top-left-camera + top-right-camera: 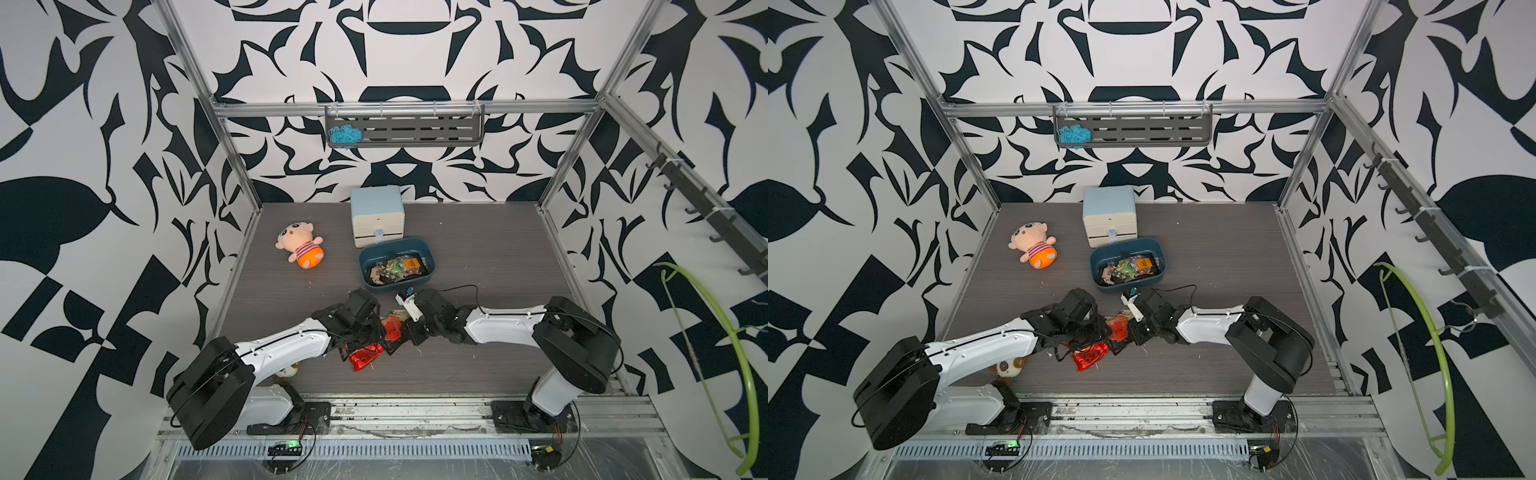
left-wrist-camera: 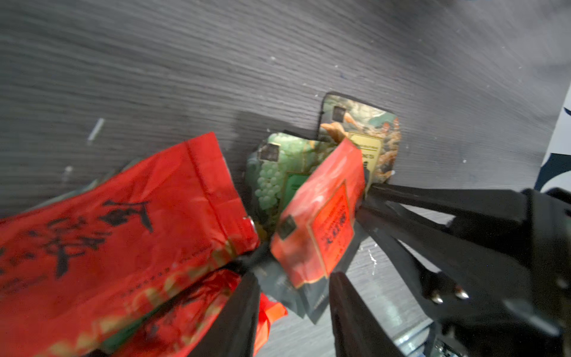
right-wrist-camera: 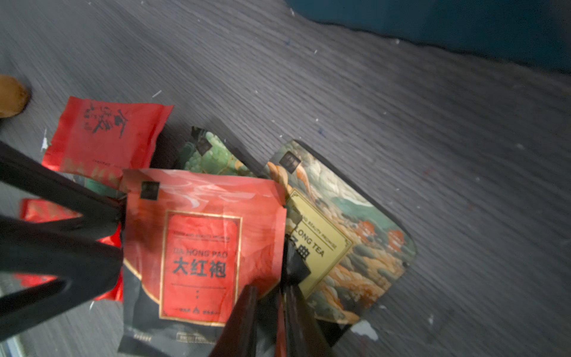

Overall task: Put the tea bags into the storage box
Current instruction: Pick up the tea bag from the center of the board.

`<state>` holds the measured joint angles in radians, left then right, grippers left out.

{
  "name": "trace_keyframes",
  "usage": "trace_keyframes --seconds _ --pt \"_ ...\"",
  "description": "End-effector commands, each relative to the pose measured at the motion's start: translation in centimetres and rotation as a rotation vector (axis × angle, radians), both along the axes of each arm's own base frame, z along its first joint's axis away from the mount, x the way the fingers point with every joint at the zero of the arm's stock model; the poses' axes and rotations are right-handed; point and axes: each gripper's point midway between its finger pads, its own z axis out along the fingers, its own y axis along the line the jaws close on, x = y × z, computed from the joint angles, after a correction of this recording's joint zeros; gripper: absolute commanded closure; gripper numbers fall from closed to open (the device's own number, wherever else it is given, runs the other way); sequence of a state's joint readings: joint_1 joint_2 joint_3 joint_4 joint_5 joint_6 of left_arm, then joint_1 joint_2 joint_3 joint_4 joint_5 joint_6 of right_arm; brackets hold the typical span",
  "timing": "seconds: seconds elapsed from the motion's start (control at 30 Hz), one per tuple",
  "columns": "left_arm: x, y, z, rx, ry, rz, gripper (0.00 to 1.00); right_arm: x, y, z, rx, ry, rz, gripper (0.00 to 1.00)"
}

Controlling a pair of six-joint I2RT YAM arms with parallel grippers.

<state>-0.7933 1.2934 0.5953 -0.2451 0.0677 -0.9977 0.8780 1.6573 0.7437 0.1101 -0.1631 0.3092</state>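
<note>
Right hand [image 3: 270, 290] narrow, pinching the red-label tea bag [image 3: 200, 247] at one edge — left hand [image 2: 293, 278] half-parted, fingers straddling its opposite edge.

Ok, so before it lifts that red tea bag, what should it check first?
1. Right jaws gripping the red labelled tea bag: ok, pinched on its edge.
2. Left jaws clear of it: not ok, they stand open around its corner.
3. Bag free of neighbours: cannot tell; in the wrist views it overlaps the yellow-labelled tea bag and a green tea bag.
4. Room in the blue box: ok, bare floor shows at its far side.
</note>
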Motion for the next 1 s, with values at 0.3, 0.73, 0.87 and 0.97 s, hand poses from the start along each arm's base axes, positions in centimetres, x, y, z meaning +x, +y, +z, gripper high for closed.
trace_keyframes --seconds 0.3,0.73,0.87,0.97 --pt "1.6 -1.5 0.3 -0.049 -0.048 0.017 0.65 0.5 0.9 0.9 -0.003 -0.03 0.017 0.79" --pt "2.2 -2.5 0.4 -0.086 -0.055 0.029 0.74 0.4 1.1 0.9 -0.003 -0.028 0.021 0.79" --pt "2.3 -2.8 0.3 -0.086 -0.045 0.022 0.84 0.5 1.0 1.1 0.0 -0.034 0.017 0.79" --pt "2.1 -2.7 0.7 -0.081 -0.046 0.013 0.93 0.8 0.6 1.4 -0.001 -0.06 -0.003 0.79"
